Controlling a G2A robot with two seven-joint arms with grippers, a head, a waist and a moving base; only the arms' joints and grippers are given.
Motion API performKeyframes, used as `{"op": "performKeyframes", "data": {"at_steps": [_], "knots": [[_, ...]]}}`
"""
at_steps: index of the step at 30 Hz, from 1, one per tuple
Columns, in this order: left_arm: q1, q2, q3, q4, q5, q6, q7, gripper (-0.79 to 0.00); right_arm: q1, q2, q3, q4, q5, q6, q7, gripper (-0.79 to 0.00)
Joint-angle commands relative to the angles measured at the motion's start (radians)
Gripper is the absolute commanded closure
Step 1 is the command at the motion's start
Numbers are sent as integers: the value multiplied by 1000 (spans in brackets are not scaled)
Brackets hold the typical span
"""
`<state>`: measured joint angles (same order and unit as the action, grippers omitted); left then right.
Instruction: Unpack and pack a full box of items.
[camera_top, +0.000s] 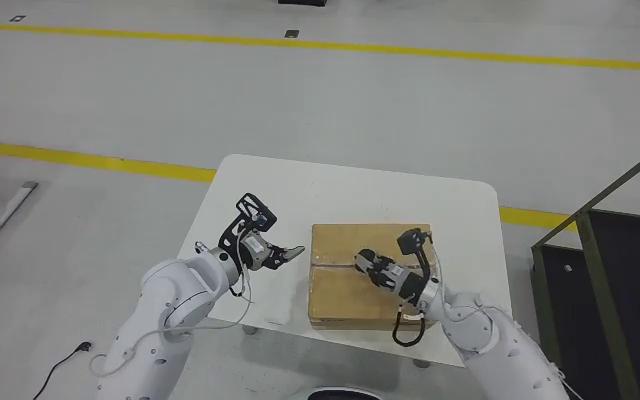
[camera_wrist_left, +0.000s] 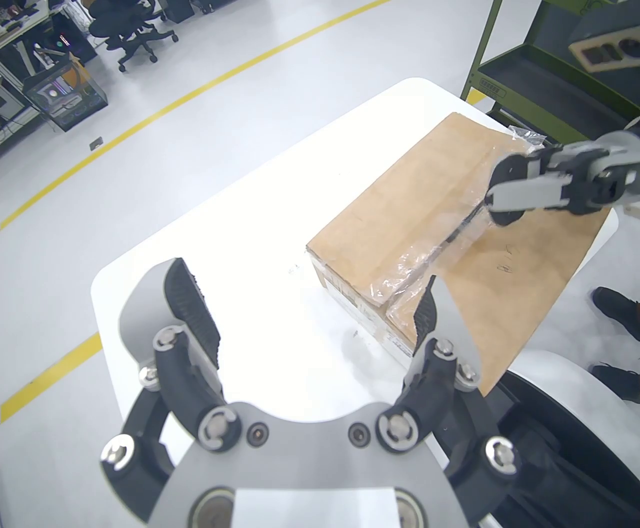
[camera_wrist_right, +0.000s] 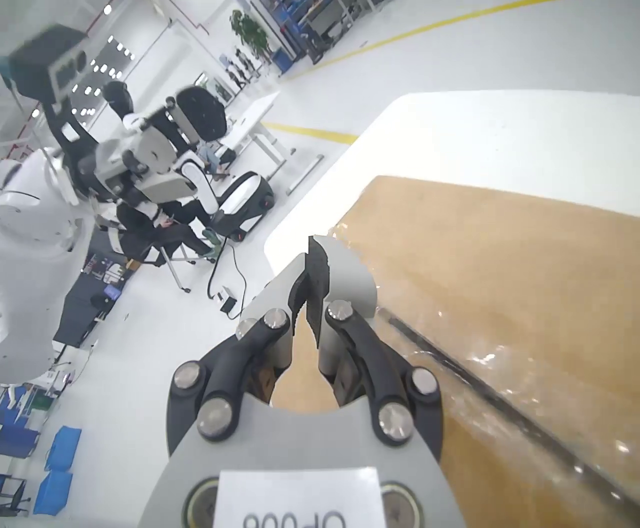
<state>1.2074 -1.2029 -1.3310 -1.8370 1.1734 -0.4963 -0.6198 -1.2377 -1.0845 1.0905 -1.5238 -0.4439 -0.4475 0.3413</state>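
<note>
- Currently the cardboard box sits closed on the white table, right of the middle and close to the edge nearest the robot.
- Clear tape runs along the seam between the box's two top flaps, crinkled, with a loose end sticking up at the box's far end.
- Left gripper hovers over bare tabletop just beside the box's left side, level with the seam, its fingers spread wide and holding nothing.
- Right gripper is over the box's top at the taped seam, its fingers pressed together; whether any tape is caught between them cannot be told.
- Beyond the table's right edge stands a green metal rack.
</note>
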Motion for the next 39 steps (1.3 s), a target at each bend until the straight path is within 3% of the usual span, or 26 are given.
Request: {"op": "performKeyframes", "data": {"at_steps": [1, 6, 10, 18, 24, 31, 39], "knots": [[0, 0, 0, 0, 0, 0, 0, -785, 40, -12, -43, 65, -12, 18, 5, 0], [0, 0, 0, 0, 0, 0, 0, -785, 93, -33, -91, 163, 16, 58, 21, 0], [0, 0, 0, 0, 0, 0, 0, -785, 99, -37, -78, 169, 60, 10, 0, 0], [0, 0, 0, 0, 0, 0, 0, -785, 4, -3, 86, 76, 146, -41, 11, 0], [0, 0, 0, 0, 0, 0, 0, -785, -88, 24, 234, 55, 69, 34, -35, 0], [0, 0, 0, 0, 0, 0, 0, -785, -90, 23, 232, 118, 3, 75, -45, 0], [0, 0, 0, 0, 0, 0, 0, -785, -130, 30, 318, 83, 47, 18, -119, 0]]}}
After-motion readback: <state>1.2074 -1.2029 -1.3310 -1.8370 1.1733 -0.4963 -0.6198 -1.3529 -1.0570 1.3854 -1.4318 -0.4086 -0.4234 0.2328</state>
